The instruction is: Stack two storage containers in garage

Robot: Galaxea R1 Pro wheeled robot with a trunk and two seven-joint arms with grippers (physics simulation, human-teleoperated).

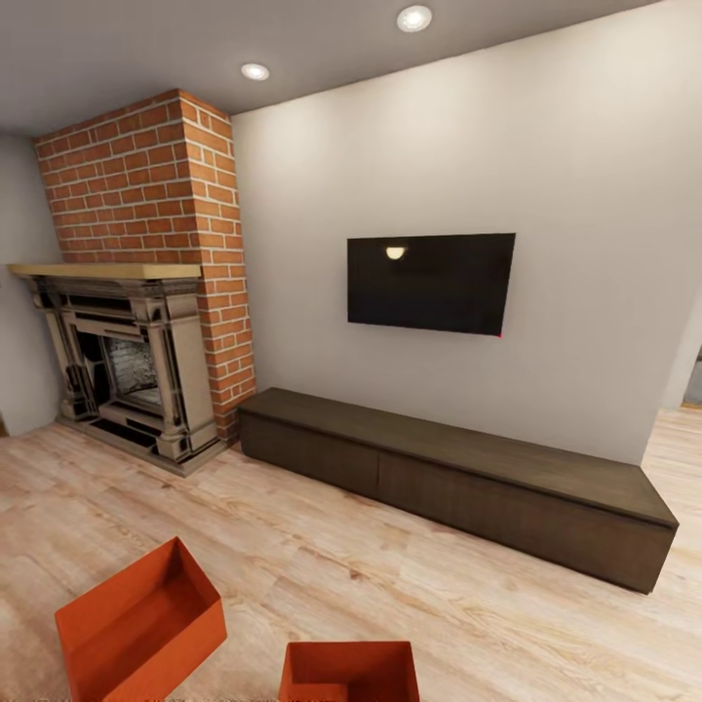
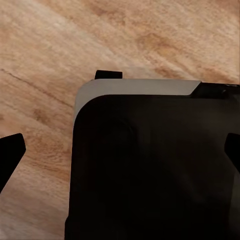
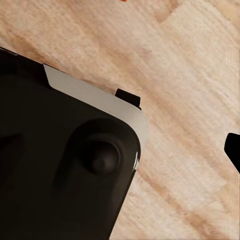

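The left tool [image 2: 120, 150] is showing in the left wrist view as two dark fingertips [image 2: 11, 152] poking in at opposite edges of the picture, standing wide apart with nothing between them but the robot's own black body [image 2: 150, 170] and, beyond it, the light wood plank floor [image 2: 75, 40]. The right tool is giving away less: in the right wrist view one dark fingertip [image 3: 233, 148] is peeking in at the picture's edge, and I cannot tell how wide that tool is standing. A black, grey-edged corner of the robot's base [image 3: 65, 165] is sitting under that camera too, over the same pale planks [image 3: 190, 75].

In the head view, the two storage containers are resting on the wood floor [image 1: 390, 575] of the living room. The left container [image 1: 141, 624] is lying at about 7 o'clock in the picture, turned at an angle, its open top facing up. The other container [image 1: 349, 673] is sitting at 6 o'clock, cut off by the picture's lower edge, near the first but not touching it.

Farther off, a long low dark-brown cabinet [image 1: 458, 478] is running along the wall from the centre toward 4 o'clock. A black TV [image 1: 431, 283] is hanging on the pale wall above it. A red brick fireplace [image 1: 146, 283] is standing at 9 to 10 o'clock, with a wooden mantel [image 1: 102, 270] across it. Two round ceiling lights [image 1: 414, 18] are glowing at 12 o'clock.
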